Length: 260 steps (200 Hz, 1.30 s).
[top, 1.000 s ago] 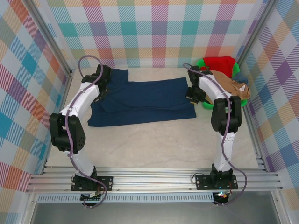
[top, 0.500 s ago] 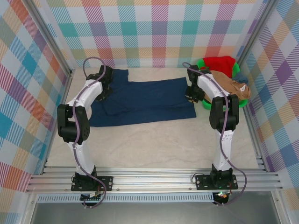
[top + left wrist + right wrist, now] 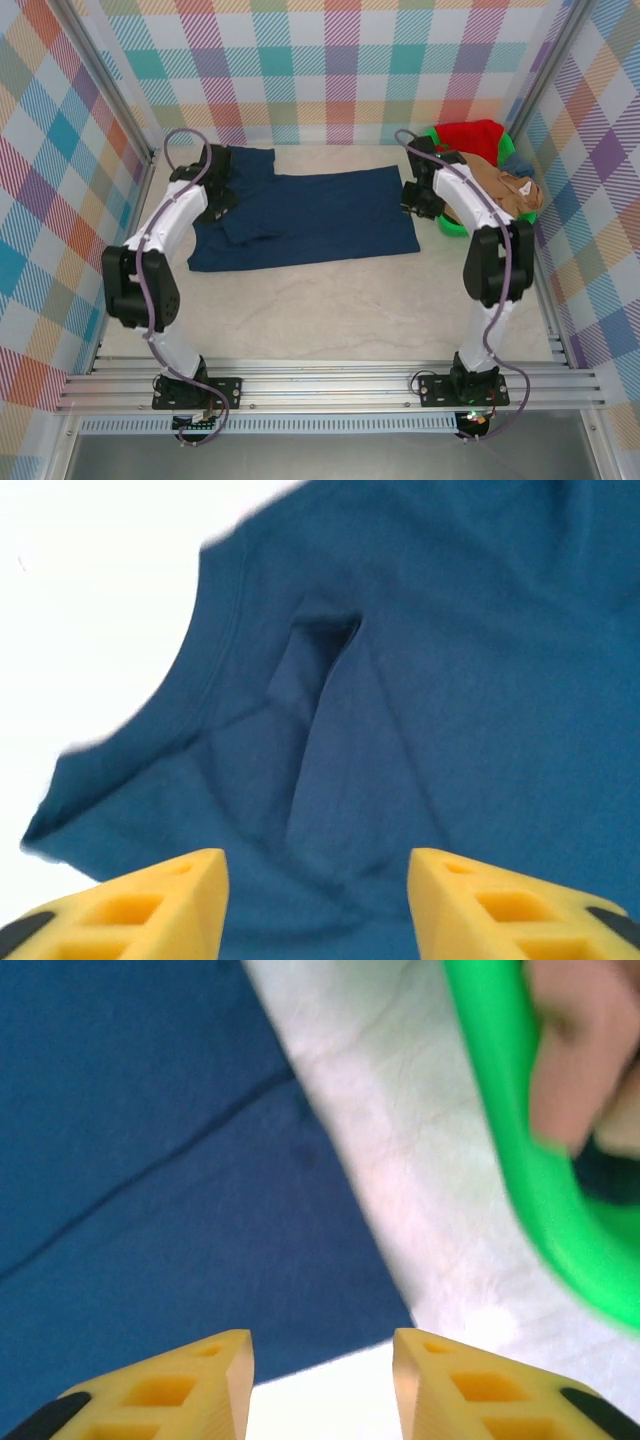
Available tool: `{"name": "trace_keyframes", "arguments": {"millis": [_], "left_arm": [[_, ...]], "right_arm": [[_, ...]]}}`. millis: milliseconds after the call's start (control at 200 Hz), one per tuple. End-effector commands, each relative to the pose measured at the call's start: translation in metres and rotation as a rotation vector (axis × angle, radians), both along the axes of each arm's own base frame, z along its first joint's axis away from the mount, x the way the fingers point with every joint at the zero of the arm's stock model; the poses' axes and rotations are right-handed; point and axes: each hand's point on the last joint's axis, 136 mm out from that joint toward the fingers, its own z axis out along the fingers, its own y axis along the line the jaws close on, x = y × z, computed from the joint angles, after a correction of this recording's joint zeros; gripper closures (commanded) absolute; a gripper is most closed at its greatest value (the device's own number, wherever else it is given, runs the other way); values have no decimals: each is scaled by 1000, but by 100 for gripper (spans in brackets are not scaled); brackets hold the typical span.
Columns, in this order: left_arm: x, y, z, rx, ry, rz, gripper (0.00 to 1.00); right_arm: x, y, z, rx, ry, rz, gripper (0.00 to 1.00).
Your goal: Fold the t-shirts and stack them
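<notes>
Navy t-shirt [image 3: 310, 220] lies soft and mostly flat, a long rectangle in the upper middle of the top view. My left gripper [image 3: 318, 900] and right gripper [image 3: 322, 1380] both have their blocky yellow fingers parted — holding nothing. Glossy green basket [image 3: 495, 1110] curves along the upper right, with the tan shirt [image 3: 510, 190] and red shirt [image 3: 468, 135] bunched in it.

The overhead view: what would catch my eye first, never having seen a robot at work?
A large dark navy t-shirt lies spread across the far half of the pale table, with the white left arm and right arm bent over its two ends. In the far right corner a bright green basket holds a red shirt and a tan shirt. Loud pastel plaid walls stand all around.
</notes>
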Motion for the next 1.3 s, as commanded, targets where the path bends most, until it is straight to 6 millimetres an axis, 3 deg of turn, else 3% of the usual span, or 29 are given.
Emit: {"name": "trace_keyframes", "arguments": {"millis": [0, 50, 125, 265, 360, 475, 615, 800, 1105, 1215, 1295], "left_arm": [[-41, -7, -32, -124, 82, 67, 63], [-48, -8, -45, -182, 95, 102, 70], [-48, -9, -67, -282, 115, 162, 72], [-30, -5, -85, -287, 111, 203, 73], [-27, 5, -92, -229, 127, 237, 75], [-41, 19, -108, -170, 192, 277, 77], [-61, 32, -123, -119, 236, 311, 76], [-92, 44, -126, -82, 270, 363, 74], [-158, 48, -120, -60, 328, 446, 73], [-181, 44, -126, -73, 362, 467, 73], [-184, 45, -124, -80, 325, 473, 73]], "right_arm": [[-24, 19, -20, 90, 33, 32, 66], [-31, 24, -33, 128, 52, 35, 70], [-35, 34, -49, 138, 70, 68, 74], [-23, 46, -67, 114, 66, 114, 77], [-13, 44, -75, 81, 61, 112, 78], [-8, 39, -87, 31, 90, 114, 79], [-17, 33, -111, -8, 167, 124, 79], [-56, 27, -128, -19, 287, 119, 79], [-139, 20, -119, -58, 420, 117, 78], [-157, 20, -118, -57, 427, 121, 76], [-159, 20, -121, -61, 414, 134, 72]]}}
